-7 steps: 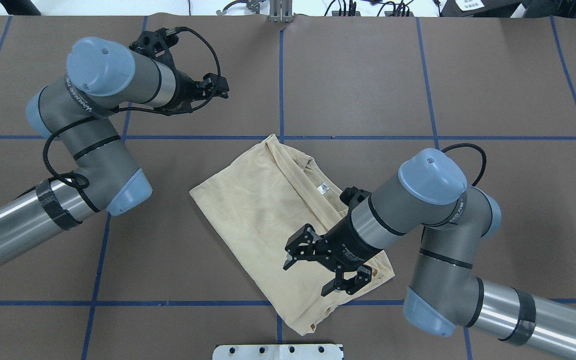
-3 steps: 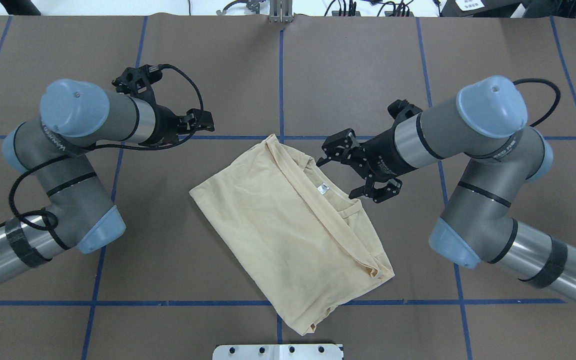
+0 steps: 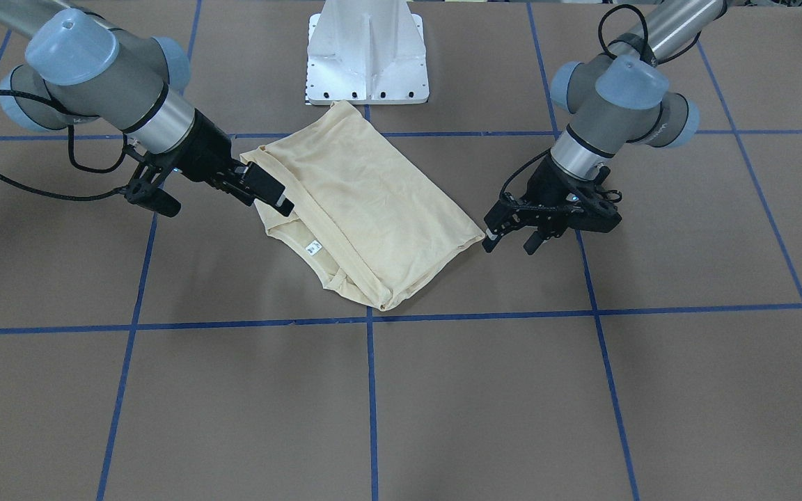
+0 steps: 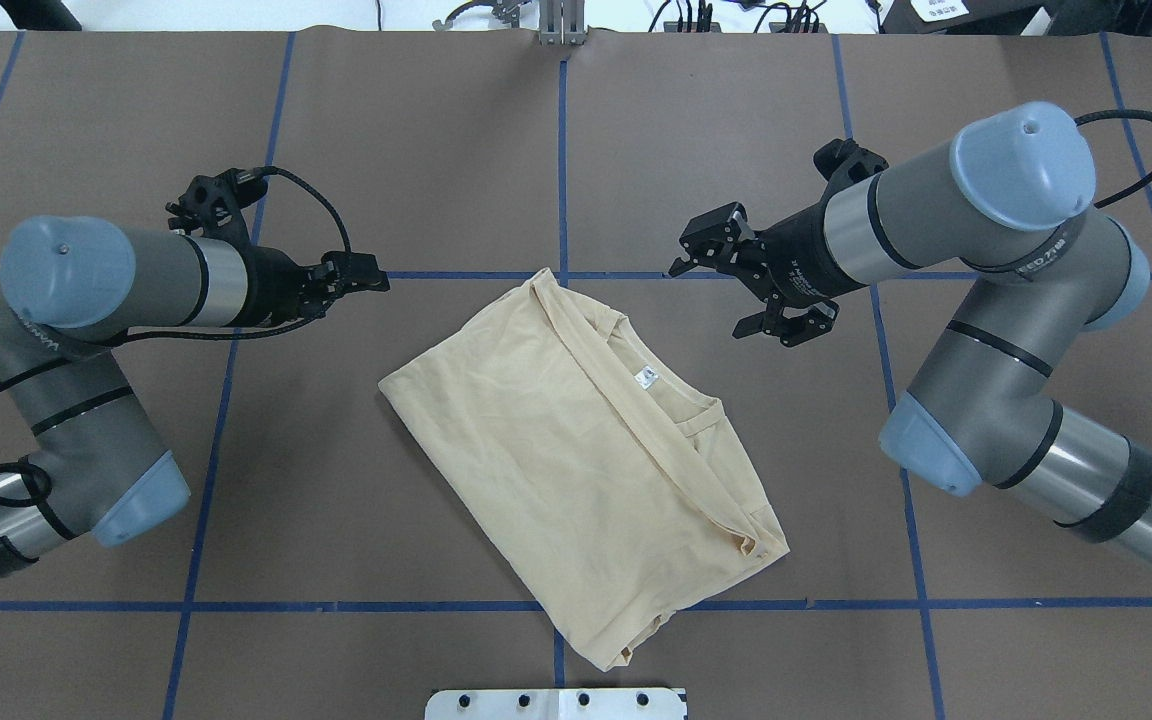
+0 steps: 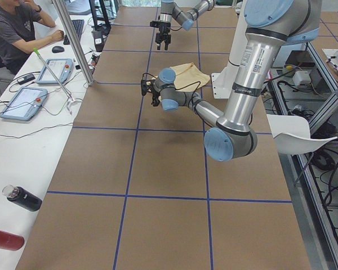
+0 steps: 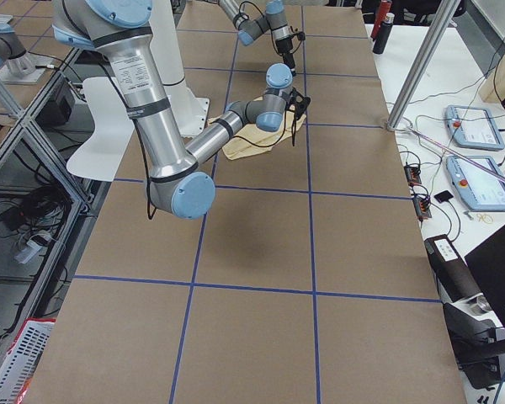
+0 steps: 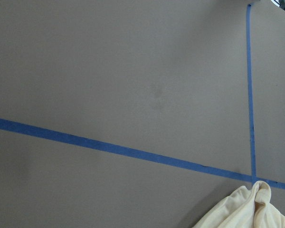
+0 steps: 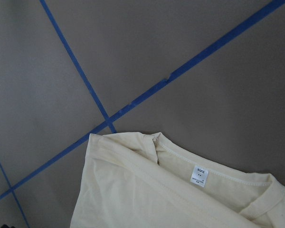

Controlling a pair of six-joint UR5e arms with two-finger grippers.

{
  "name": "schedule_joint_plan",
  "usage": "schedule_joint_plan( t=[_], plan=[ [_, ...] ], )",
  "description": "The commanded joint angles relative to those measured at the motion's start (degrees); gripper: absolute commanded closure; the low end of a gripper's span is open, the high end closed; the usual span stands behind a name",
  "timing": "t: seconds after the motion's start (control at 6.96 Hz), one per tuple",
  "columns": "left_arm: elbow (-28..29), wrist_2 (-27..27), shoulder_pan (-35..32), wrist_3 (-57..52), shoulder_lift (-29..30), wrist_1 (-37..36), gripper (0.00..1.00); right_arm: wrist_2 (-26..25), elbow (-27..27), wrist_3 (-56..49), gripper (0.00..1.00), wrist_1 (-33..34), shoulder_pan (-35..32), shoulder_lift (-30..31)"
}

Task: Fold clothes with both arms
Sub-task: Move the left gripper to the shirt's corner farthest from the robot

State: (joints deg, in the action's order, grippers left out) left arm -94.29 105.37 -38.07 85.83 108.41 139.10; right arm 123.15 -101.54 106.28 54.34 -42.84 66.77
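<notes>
L hand point(image 3: 509, 242) apart, R hand point(image 4: 731, 288) apart, both clear of shirt point(image 4: 556, 450) edges

You have bare desk point(image 4: 336, 520) on every side of the shirt point(image 4: 576, 470). The left gripper point(image 4: 376, 277) hangs off its far left edge and the right gripper point(image 4: 708, 300) near the collar side, both with jaws apart. On the robot's side, the white base point(image 4: 556, 703) sits just beside the shirt's near corner, narrowing that approach.
</notes>
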Motion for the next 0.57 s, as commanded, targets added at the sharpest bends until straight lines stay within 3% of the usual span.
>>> schedule_joint_plan(
  t=[0.0,0.43],
  plan=[
    [1.6,-0.5,6.4,2.8,0.4,1.6,0.00,-0.4,0.1,-0.5,0.00,0.5,-0.1,-0.2],
    [4.1,-0.5,6.5,2.8,2.0,1.1,0.02,-0.4,0.3,-0.5,0.00,0.6,-0.1,-0.2]
  ],
)
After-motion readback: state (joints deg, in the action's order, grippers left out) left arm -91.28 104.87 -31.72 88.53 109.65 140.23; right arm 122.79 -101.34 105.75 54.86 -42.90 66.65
